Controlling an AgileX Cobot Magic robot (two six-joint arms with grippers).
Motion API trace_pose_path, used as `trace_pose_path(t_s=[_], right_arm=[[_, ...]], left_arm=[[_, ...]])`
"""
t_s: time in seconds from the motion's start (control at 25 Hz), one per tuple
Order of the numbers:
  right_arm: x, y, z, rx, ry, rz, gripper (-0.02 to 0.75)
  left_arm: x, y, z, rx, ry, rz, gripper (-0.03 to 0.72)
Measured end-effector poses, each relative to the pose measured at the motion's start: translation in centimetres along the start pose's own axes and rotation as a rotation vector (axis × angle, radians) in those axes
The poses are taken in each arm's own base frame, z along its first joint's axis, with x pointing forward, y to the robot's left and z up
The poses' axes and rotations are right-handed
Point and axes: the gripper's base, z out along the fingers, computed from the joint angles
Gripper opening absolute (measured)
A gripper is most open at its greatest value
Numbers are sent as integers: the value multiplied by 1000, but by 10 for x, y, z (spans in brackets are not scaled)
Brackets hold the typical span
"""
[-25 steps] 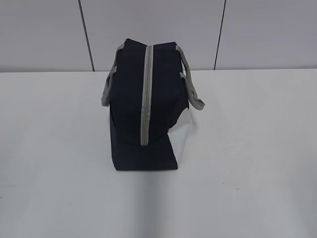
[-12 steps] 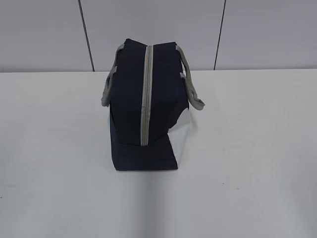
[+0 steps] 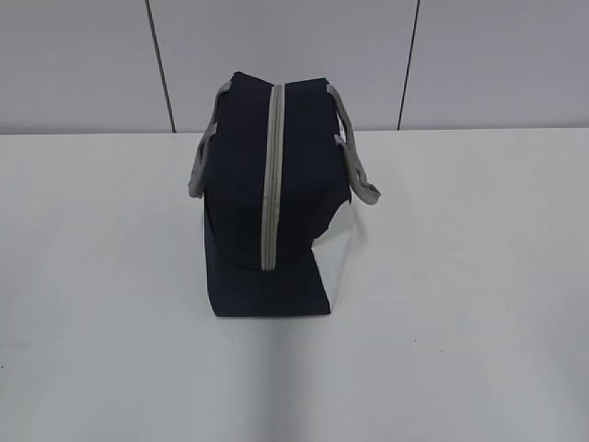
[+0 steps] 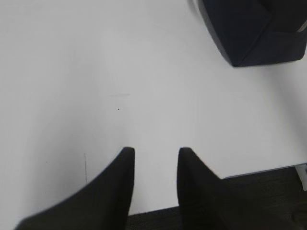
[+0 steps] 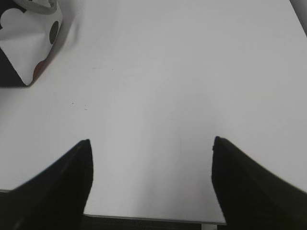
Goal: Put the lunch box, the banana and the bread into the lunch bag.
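Lunch bag [image 3: 267, 198] centre frame, zipper [image 3: 271, 175] shut, blocks loading. Left gripper [image 4: 156, 160] fingers narrowly apart, right gripper [image 5: 151, 148] fingers wide apart, both empty. Food unseen.

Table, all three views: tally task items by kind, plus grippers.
lunch bag: 1, zipper closed
lunch box: 0 visible
banana: 0 visible
bread: 0 visible
grippers: 2, left gripper, right gripper, both open, empty
Total: 3

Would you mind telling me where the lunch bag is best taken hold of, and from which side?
Probably the grey strap handle looping off the lunch bag on the right. It hangs clear of the upright body, so the right gripper, open and holding nothing, could close on it from that side.
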Motion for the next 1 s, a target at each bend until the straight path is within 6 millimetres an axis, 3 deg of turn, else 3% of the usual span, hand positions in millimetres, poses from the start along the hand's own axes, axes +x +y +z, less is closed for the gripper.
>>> trace_pose_path(t_s=[0.64, 1.0], right_arm=[[0, 0, 0, 0, -2, -2, 567], [0, 0, 0, 0, -2, -2, 565]], left_arm=[[1, 0, -1, -3, -9, -3, 235], [8, 1, -12, -117, -97, -91, 235]])
